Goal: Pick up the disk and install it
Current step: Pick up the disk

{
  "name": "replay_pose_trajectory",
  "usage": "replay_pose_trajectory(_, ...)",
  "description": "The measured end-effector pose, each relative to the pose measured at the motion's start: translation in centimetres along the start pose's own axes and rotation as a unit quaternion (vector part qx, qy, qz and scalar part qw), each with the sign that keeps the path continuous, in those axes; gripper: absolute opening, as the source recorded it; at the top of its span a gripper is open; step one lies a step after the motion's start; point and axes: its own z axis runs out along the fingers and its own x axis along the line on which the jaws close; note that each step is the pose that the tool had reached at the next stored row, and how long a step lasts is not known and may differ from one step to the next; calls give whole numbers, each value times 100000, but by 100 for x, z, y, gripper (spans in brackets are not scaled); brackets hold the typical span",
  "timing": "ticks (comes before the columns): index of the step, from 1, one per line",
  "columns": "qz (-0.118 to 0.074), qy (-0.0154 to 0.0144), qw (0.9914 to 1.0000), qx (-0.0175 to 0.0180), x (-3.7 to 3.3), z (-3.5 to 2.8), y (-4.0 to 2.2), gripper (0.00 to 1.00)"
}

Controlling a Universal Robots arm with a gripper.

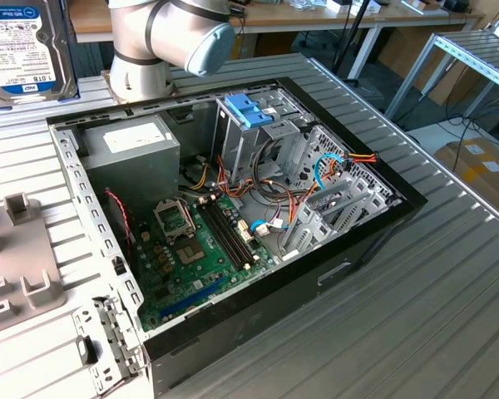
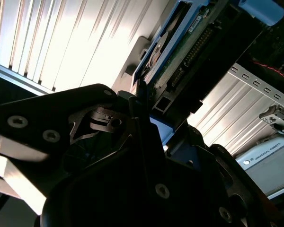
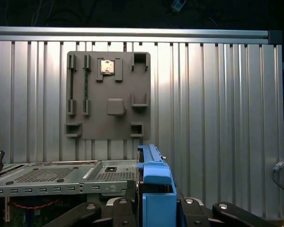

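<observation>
Here's the silvery ribbed aluminium tabletop (image 1: 449,274), slats running right across it. Lying flat on it is 1 big open black desktop computer case (image 1: 349,264), its insides facing up. Towards the exterior view's left, a little apart from the case, sits a flat grey plastic fixture plate (image 1: 17,274) with raised slots and pockets. The arm's grey round base (image 1: 137,79) stands on the table just behind the case.

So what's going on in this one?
The arm's gripper is shut on the disk, whose blue rail pokes up between the gripper's arms in the first wrist view. In the exterior view the disk is at the upper left, outside the open computer case. It is picked up but not yet installed.
</observation>
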Motion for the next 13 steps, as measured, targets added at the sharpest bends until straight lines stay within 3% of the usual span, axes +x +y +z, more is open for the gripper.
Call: replay_pose_trajectory(13, 1, -3, 100000, 3, -2, -6, -144, 37)
